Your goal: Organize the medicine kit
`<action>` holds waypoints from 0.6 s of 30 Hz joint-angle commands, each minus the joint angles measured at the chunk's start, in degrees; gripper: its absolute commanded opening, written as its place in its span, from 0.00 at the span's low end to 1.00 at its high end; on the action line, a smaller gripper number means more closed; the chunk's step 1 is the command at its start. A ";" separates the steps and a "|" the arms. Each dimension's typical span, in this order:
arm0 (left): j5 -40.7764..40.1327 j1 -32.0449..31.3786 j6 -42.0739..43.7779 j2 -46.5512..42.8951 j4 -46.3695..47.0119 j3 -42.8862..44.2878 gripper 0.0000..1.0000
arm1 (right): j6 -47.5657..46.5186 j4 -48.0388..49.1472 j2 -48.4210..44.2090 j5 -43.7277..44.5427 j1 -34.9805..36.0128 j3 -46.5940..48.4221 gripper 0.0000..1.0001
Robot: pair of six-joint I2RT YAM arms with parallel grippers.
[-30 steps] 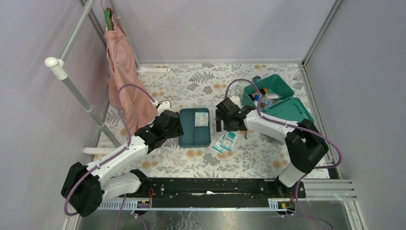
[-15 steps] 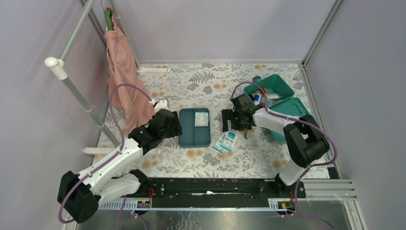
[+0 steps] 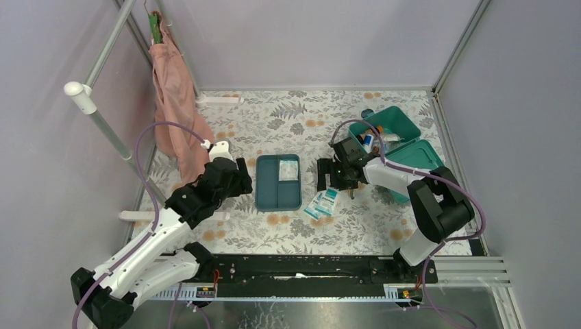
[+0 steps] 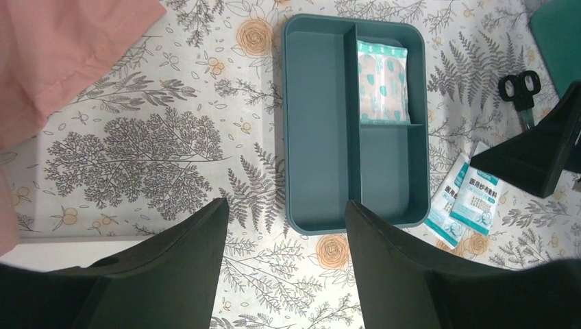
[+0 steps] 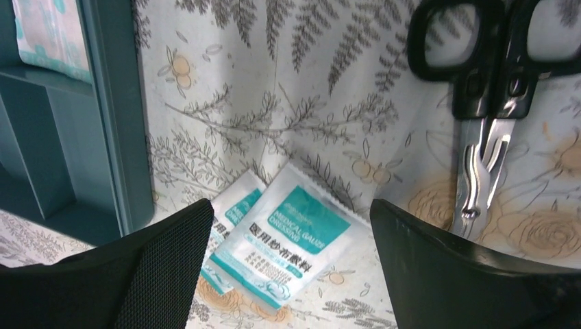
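Task judged at an early stage: the teal-green rounded plastic medicine kit [image 3: 421,156] stands lid-open at the far right corner of the floral-covered table [image 3: 274,116]. The dark blue-teal divided plastic tray [image 4: 322,137] at mid-table holds one pale patterned packet [image 4: 382,81], while two white-and-teal gauze sachets [image 5: 288,236] and black-handled scissors [image 5: 490,89] lie loose between tray and kit. The left gripper [image 4: 284,205], jaws partly apart and empty, hangs off the tray's left edge and the right gripper [image 5: 291,226], jaws wide and empty, hovers over the sachets; only the top view shows bottles inside the kit, and only the right wrist view makes the sachet print legible.
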 commanded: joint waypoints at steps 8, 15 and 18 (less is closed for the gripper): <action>-3.35 0.47 1.39 -2.07 -1.49 1.19 0.74 | 10.18 -3.44 -3.73 -1.57 6.18 -4.12 0.91; -3.35 0.37 1.24 -1.85 -1.48 1.11 0.75 | 13.20 -5.23 -7.76 6.18 7.23 -3.64 0.91; -3.35 0.41 1.22 -1.88 -1.55 1.09 0.75 | 15.52 -9.08 -11.30 14.34 7.23 -2.77 0.92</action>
